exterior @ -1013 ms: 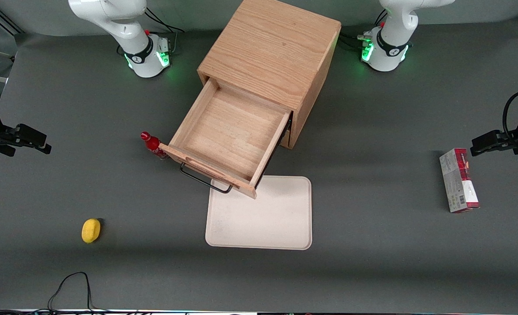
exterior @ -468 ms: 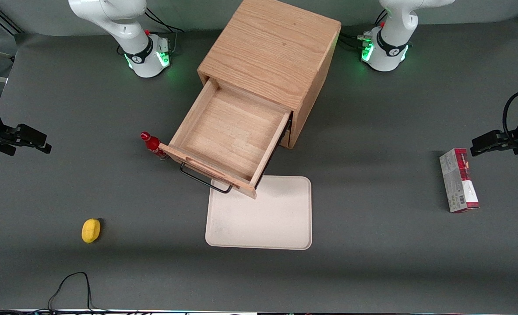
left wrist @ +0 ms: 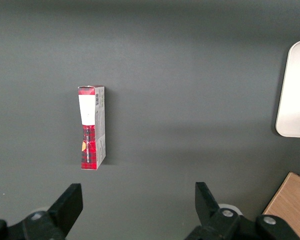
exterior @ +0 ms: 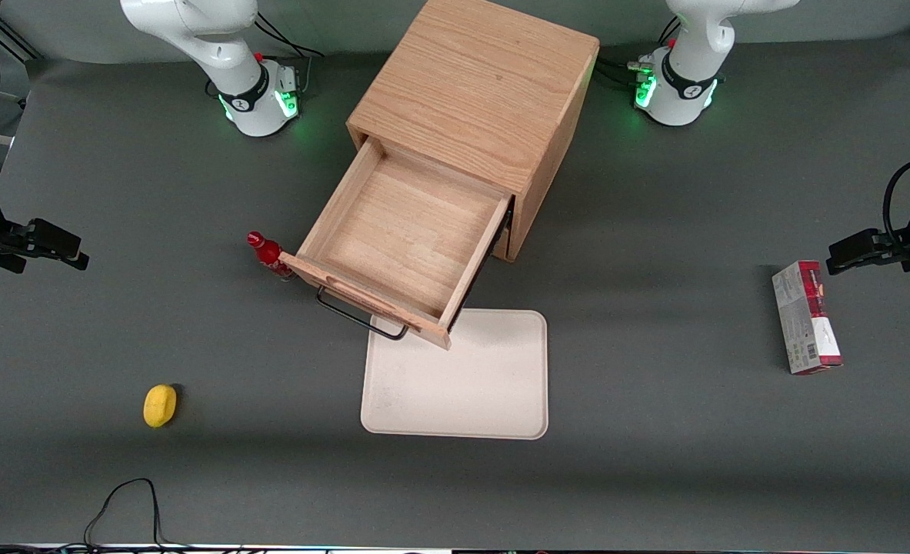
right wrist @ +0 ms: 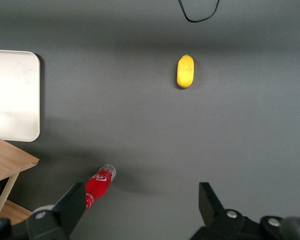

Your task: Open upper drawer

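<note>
High front overview, both wrist views straight down, tray (exterior: 455,375) in all

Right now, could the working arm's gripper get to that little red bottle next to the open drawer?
Probably yes. The gripper hangs open toward the working arm's end of the table, and only bare mat lies between it and the red bottle. The upper drawer crowds the bottle, so closing around it looks tight.
</note>
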